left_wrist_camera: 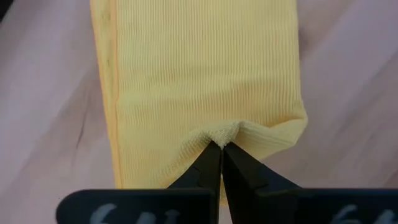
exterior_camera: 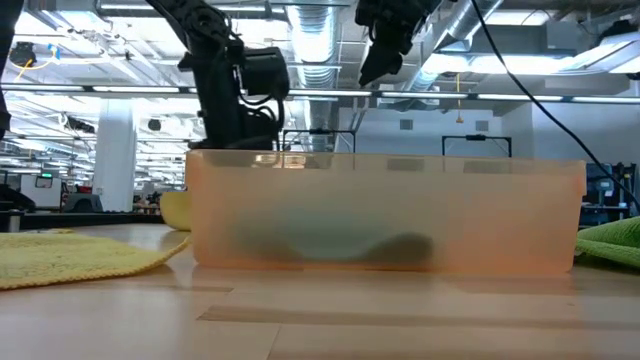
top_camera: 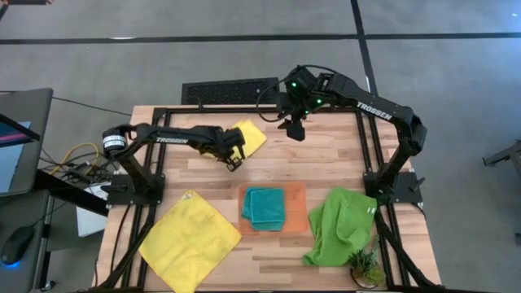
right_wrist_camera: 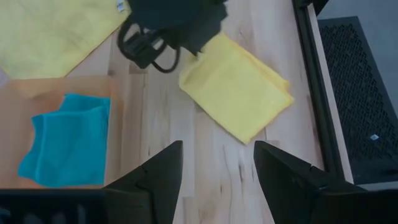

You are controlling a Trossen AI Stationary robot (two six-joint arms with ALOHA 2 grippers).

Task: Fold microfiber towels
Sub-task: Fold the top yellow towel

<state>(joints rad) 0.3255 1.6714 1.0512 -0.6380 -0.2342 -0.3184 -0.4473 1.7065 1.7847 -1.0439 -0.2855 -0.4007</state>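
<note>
Your left claw (left_wrist_camera: 221, 147) is pinched shut on the near edge of the folded yellow towel (top_camera: 248, 136) at the back of the table, bunching a small tuck of cloth. Your right claw (top_camera: 295, 129) hangs open above the table just beside that towel, holding nothing. The teal towel (top_camera: 265, 207) lies folded on the orange tray (top_camera: 298, 195); the second yellow towel (top_camera: 183, 240) and the green towel (top_camera: 339, 225) lie unfolded up front. With so thin a pinch, a quick pull could slip the cloth free or drag the fold open.

Left gripper (left_wrist_camera: 221, 146) jaws pinched closed; right gripper (right_wrist_camera: 217, 165) jaws spread.
</note>
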